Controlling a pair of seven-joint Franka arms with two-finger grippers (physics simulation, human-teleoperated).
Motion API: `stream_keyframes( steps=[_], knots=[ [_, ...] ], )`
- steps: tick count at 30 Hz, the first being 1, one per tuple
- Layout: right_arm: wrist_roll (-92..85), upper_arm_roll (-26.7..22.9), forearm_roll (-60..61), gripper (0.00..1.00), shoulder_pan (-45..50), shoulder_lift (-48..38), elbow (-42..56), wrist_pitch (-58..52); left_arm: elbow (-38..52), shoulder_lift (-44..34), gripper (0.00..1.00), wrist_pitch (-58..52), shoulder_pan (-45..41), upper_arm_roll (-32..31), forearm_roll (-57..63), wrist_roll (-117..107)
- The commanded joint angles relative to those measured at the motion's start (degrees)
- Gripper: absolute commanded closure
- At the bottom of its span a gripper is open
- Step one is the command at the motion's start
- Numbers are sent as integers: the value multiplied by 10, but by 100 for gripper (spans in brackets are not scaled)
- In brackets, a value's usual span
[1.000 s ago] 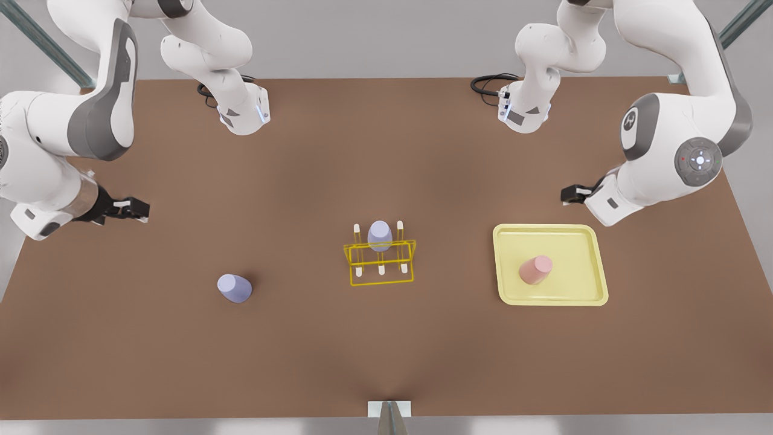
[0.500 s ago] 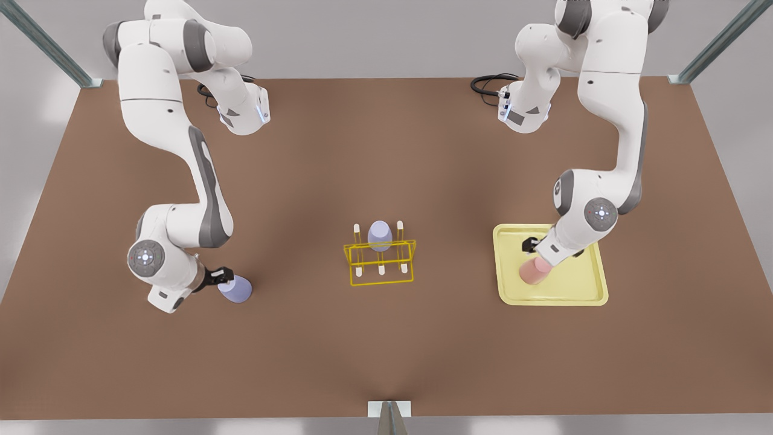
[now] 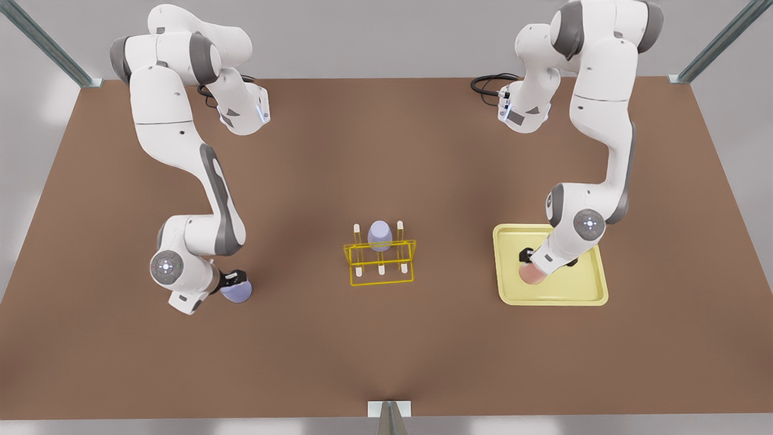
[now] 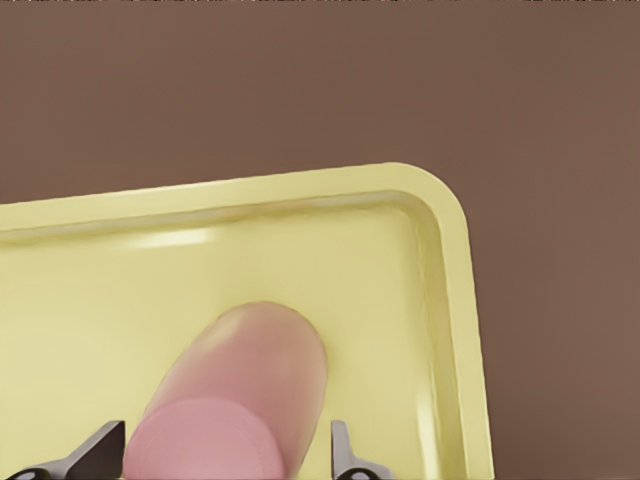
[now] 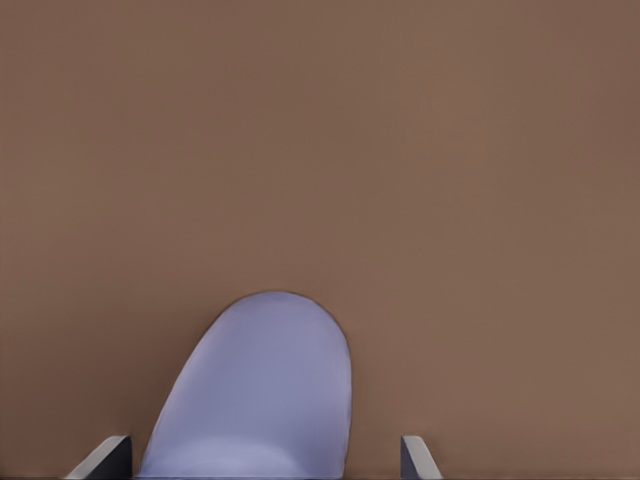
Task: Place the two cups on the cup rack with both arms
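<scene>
The left gripper (image 3: 526, 258) is down on the yellow tray (image 3: 589, 290) with its fingers spread around the pink cup (image 3: 531, 275), while the right gripper (image 3: 234, 280) sits open around the lavender cup (image 3: 238, 292) on the table (image 3: 386, 151), both well apart from the cup rack (image 3: 380, 261).

Since a second ago both arms have swung down from the table's side edges. The left gripper (image 3: 526, 261) has closed in over the salmon pink cup (image 3: 532, 275) on the tray, fingers straddling it. The right gripper (image 3: 233, 280) has reached the lavender cup (image 3: 237, 292) likewise, fingertips on either side.
</scene>
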Motion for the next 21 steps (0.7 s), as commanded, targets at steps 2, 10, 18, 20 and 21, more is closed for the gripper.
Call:
stream_keyframes(
  steps=[2,10,18,20,21],
  knots=[
    [-20,0,2,0,1,-3,-20,9,0,6,0,35,0,0,0,-2],
    [-21,0,7,0,2,-4,-63,88,0,23,0,53,1,0,-1,-2],
    [-22,0,7,0,13,-1,-67,106,0,35,0,53,0,0,-1,-2],
    [-23,0,6,0,14,-15,-87,105,0,36,0,53,0,0,-1,-2],
    [-23,0,6,0,14,-16,-88,105,0,36,0,52,0,0,-1,-1]
  ],
)
